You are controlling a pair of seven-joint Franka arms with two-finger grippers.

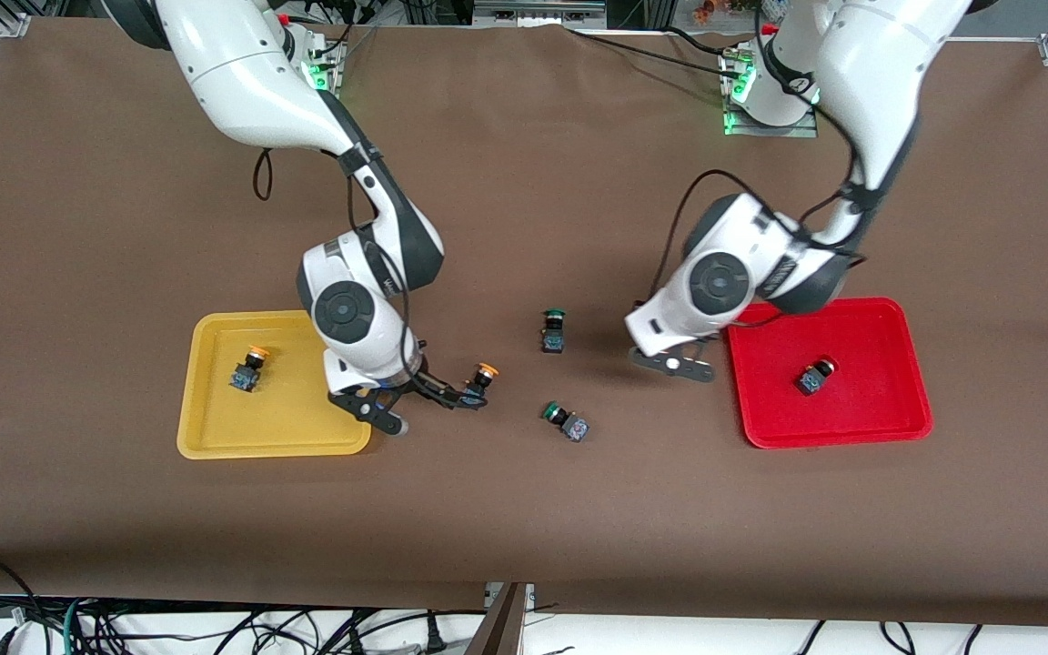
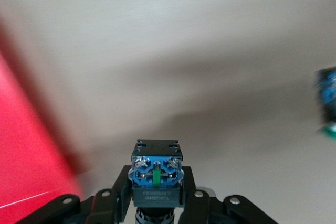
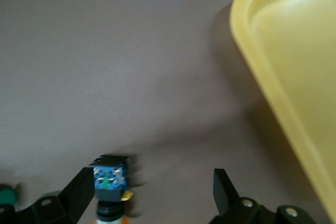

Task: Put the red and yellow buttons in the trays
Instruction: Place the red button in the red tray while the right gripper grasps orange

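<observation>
My left gripper [image 1: 674, 362] [image 2: 156, 184] hangs over the table just beside the red tray [image 1: 888, 318] [image 2: 26, 156], shut on a dark-bodied button [image 2: 156, 174] whose cap is hidden. A red button [image 1: 817, 376] lies in that tray. My right gripper [image 1: 462, 397] [image 3: 152, 182] is low beside the yellow tray [image 1: 215, 428] [image 3: 294, 77] and open. A yellow button [image 1: 483, 377] [image 3: 110, 179] lies on the table below its fingers. Another yellow button [image 1: 248, 368] lies in the yellow tray.
Two green-capped buttons lie mid-table between the trays. One green button [image 1: 553, 329] is farther from the front camera and the other green button [image 1: 567, 423] is nearer. Bare brown table surrounds both trays.
</observation>
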